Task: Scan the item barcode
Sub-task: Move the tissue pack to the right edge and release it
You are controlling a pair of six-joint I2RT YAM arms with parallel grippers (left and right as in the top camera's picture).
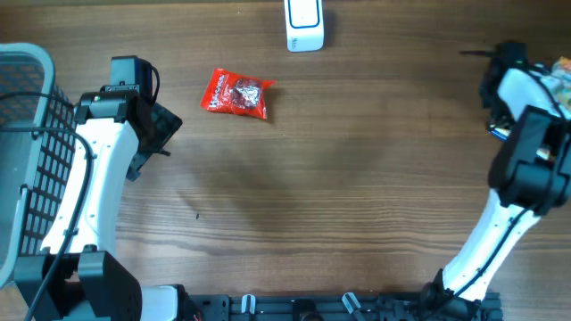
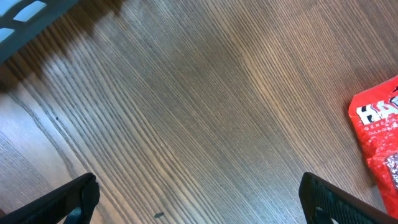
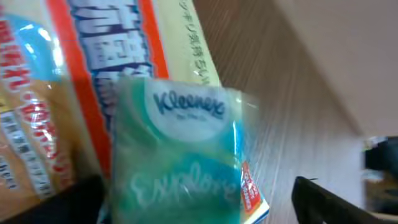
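While the left arm (image 1: 89,187) stretches up along the table's left side beside the mesh basket (image 1: 27,134), its wrist bends toward the middle and the left gripper (image 2: 199,198) hovers well above bare wood. Its jaws are spread wide with nothing between them. A red snack packet (image 1: 236,94) lies flat on the table (image 1: 357,196) just beyond that gripper, and its corner shows at the right edge of the left wrist view. The white scanner (image 1: 305,25) stands at the far edge, near the packet but apart from it.

The right arm (image 1: 504,214) rises from its base at the near edge and folds at the elbow, reaching to the far right corner. There the right gripper (image 3: 199,199) points at a heap of goods. A Kleenex tissue pack (image 3: 180,155) sits blurred between its parted fingers (image 3: 329,199), with a gap showing on one side, so the pack looks unclamped. Yellow and orange packages (image 3: 56,93) lie behind the pack.
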